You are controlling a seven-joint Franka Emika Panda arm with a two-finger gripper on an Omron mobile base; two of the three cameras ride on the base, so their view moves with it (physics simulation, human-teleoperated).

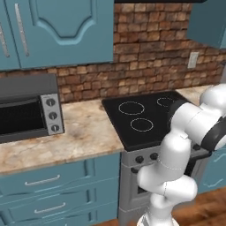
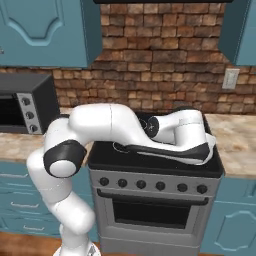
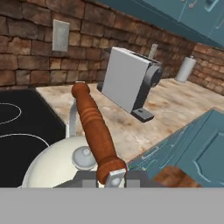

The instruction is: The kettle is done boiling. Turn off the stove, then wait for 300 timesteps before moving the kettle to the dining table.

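Step in hand: you are on the last part of the task, carrying the kettle (image 3: pixel 57 164) off to the dining table; I judge the knob-turning and the wait as behind you, since the hand is already on the kettle, though no picture here shows a knob's setting.

Fingers: the fingers (image 3: pixel 111 178) are nearly together, clamped on the near end of the kettle's brown-orange handle (image 3: pixel 94 131), which runs up and away from them in the hand view.

Kettle: its white body and lid knob (image 3: pixel 83 157) sit just below and to the side of the fingers, hanging under the handle; whether it rests on the glass or is lifted, I cannot tell.

Stove: the black cooktop (image 3: pixel 26 127) with its white rings lies beyond the kettle on one side of the fingers; in the right base view the forearm (image 2: pixel 172 137) lies low across that cooktop (image 2: pixel 150 162).

Beyond the fingers: a grey coffee machine (image 3: pixel 129 83) stands on the stone surface (image 3: pixel 175 107) past the handle tip, and a paper towel roll (image 3: pixel 186 69) stands farther off.

Next move: you need a straight lift clear of the cooktop, keeping the kettle level so it does not swing on the thin handle, then a turn of the base toward the dining table.

Watch for: the grip is at one end of the handle, so the kettle could pivot.
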